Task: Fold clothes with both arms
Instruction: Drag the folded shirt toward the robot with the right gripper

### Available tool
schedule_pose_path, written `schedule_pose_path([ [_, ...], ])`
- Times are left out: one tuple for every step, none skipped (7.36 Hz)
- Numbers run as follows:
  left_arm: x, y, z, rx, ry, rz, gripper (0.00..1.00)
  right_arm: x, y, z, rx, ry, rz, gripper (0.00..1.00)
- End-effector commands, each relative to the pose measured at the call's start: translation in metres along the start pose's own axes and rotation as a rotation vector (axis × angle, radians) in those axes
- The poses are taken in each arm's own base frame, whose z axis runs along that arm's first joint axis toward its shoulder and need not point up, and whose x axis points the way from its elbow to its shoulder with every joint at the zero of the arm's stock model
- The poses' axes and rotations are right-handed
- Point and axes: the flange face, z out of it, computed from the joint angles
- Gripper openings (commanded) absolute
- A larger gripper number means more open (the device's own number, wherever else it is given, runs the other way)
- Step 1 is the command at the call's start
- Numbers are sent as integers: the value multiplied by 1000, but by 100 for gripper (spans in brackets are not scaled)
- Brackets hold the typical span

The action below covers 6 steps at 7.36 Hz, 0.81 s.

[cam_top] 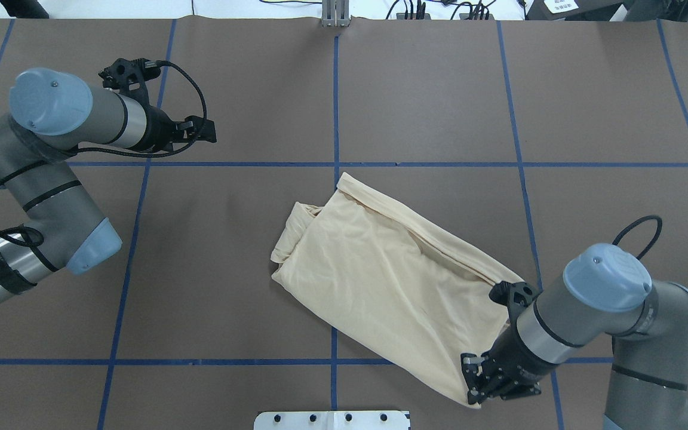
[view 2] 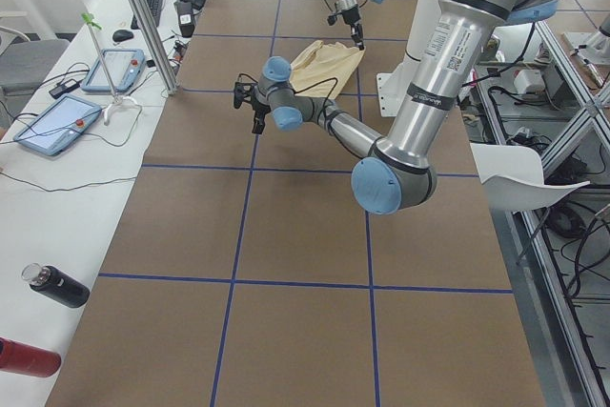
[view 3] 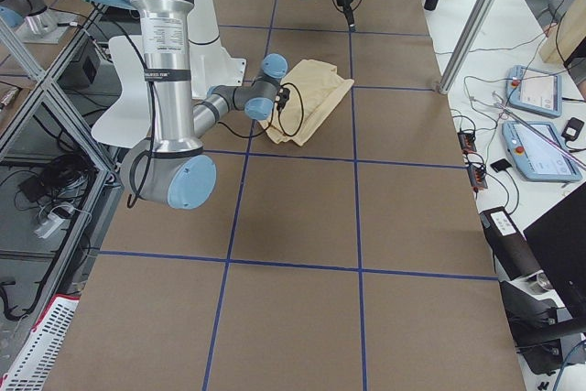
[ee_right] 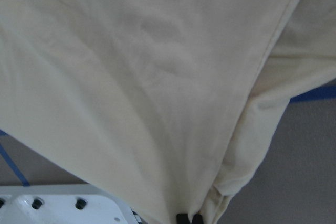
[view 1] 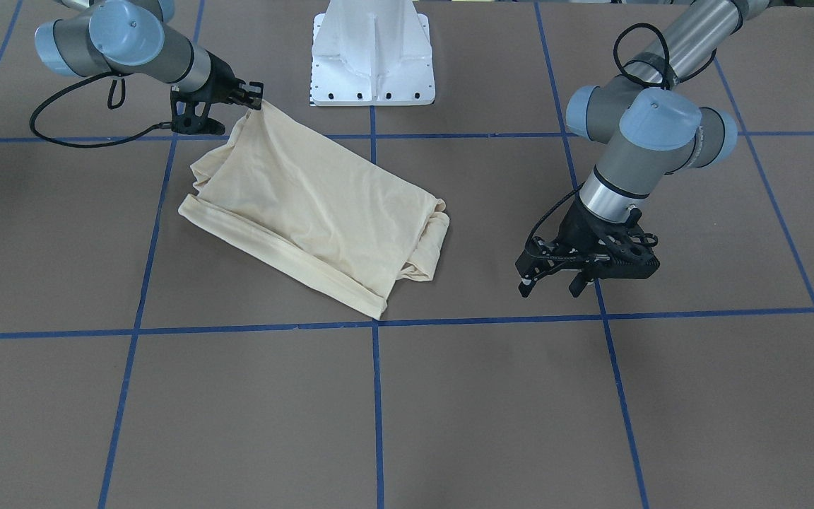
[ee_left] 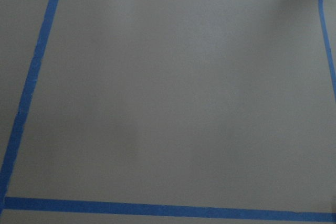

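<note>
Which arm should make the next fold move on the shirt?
Right, probably. The right gripper is shut on a corner of the shirt and holds it raised, so it can carry the fold over. The left gripper is open over the table, apart from the shirt.

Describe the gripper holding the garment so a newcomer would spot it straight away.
From the white pedestal base, follow the pale cream-yellow shirt to its raised corner. The black two-finger right gripper pinches that corner; the left gripper hangs open, clear of the cloth.
</note>
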Motion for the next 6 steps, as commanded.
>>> schedule_pose_path([
  [1,0,-1,1,4,1,99,13,30,28,-68,57,59,0],
  [9,8,-2,-10,18,8,99,10,24,22,-54,44,63,85],
  [24,25,-5,-31,46,22,99,3,5,-5,-5,-8,72,100],
  [34,59,-6,-77,69,-38,99,-13,-15,-34,50,-68,71,100],
  [62,101,-11,-131,111,-95,99,-29,-39,-69,134,-132,50,100],
  [91,146,-21,-200,153,-176,99,-39,-57,-102,214,-180,22,100],
])
